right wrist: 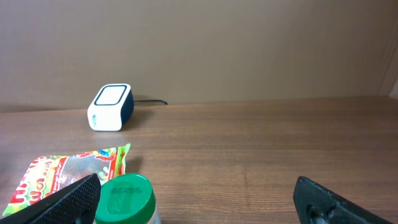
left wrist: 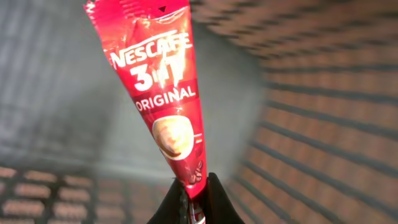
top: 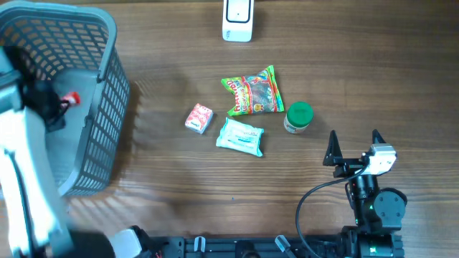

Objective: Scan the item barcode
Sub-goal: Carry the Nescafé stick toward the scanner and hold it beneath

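Wooden table (top: 358,57): gummy-worm bag (top: 252,92) mid-table, green-lidded jar (top: 298,117) just beside it, pale packet (top: 241,137) and small red-white box (top: 199,118) near.

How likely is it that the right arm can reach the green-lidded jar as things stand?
Probably yes. The right gripper is open and empty, and the jar stands just ahead, slightly to its left, with only bare table between. The candy bag lies beyond the jar, not in the way.
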Action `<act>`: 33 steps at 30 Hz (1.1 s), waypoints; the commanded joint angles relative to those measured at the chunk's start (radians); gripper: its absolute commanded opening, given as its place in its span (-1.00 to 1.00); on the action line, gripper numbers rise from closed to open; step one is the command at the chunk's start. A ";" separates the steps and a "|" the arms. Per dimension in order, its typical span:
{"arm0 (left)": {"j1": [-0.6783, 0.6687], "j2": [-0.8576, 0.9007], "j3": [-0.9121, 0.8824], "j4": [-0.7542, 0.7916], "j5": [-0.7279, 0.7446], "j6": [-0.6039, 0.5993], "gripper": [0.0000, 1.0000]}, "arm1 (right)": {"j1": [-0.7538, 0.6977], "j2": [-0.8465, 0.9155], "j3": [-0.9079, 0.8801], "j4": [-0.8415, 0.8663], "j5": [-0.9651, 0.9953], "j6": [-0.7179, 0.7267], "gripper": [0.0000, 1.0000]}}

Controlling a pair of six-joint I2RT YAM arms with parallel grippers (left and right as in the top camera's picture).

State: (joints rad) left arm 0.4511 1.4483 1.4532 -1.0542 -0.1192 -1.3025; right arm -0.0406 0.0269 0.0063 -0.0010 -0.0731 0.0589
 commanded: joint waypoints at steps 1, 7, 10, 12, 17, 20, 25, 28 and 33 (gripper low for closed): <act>0.003 -0.172 0.014 0.011 0.268 0.097 -0.92 | 0.004 -0.005 -0.001 0.002 0.013 -0.004 0.99; -0.061 -0.283 0.014 0.018 0.647 0.137 -0.92 | 0.004 -0.005 -0.001 0.002 0.013 -0.005 0.99; -0.175 -0.270 0.014 0.014 0.729 0.174 -0.92 | 0.004 -0.005 -0.001 0.002 0.013 -0.005 0.99; -0.256 -0.249 0.014 0.010 0.745 0.178 -0.92 | 0.004 -0.005 -0.001 0.002 0.013 -0.005 1.00; -0.489 -0.154 0.014 0.011 0.752 0.193 -0.92 | 0.004 -0.005 -0.001 0.002 0.013 -0.005 1.00; -0.618 -0.076 0.014 0.032 0.781 0.293 -0.92 | 0.004 -0.005 -0.001 0.002 0.013 -0.005 1.00; -0.794 0.085 0.014 0.162 1.015 0.724 -0.92 | 0.004 -0.005 -0.001 0.002 0.013 -0.005 1.00; -0.832 0.151 0.014 0.275 1.287 0.910 -0.92 | 0.004 -0.005 -0.001 0.002 0.013 -0.005 1.00; -0.840 0.200 0.014 0.445 1.696 1.254 -0.92 | 0.004 -0.005 -0.001 0.002 0.013 -0.005 0.99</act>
State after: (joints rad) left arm -0.3901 1.6432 1.4628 -0.6563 1.2251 -0.3962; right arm -0.0406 0.0269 0.0063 -0.0010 -0.0731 0.0589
